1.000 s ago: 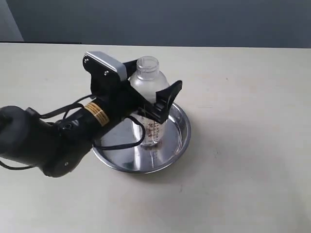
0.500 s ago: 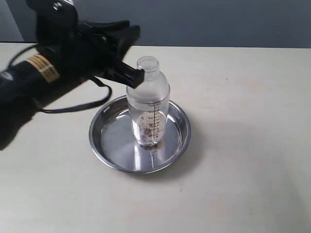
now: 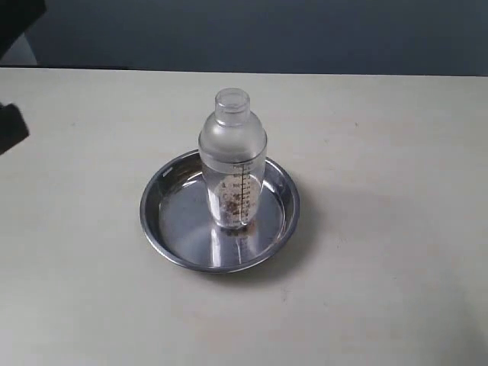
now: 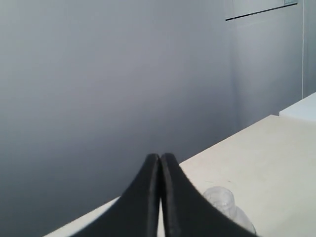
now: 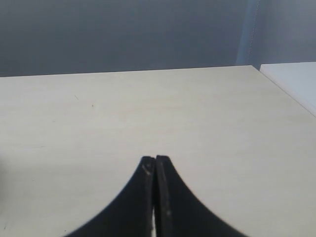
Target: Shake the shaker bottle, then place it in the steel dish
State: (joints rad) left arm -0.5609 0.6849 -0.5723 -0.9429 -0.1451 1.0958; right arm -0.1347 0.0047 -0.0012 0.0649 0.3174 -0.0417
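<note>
The shaker bottle (image 3: pixel 232 162) stands upright in the steel dish (image 3: pixel 171 221), brownish bits at its bottom, nothing touching it. In the exterior view only a dark sliver of the left arm (image 3: pixel 11 126) shows at the left edge. The left wrist view has my left gripper (image 4: pixel 160 157) shut and empty, raised against the grey wall, with the bottle's cap (image 4: pixel 220 198) peeking out beside one finger. My right gripper (image 5: pixel 155 159) is shut with nothing in it, over bare table, and does not appear in the exterior view.
The beige table (image 3: pixel 381 152) spreads all round the dish. A grey wall (image 3: pixel 267 34) runs behind its far edge. A white surface (image 5: pixel 294 79) adjoins the table in the right wrist view.
My left gripper drew back from the bottle, lifted up and away to the left, and closed. The bottle stays standing in the dish.
</note>
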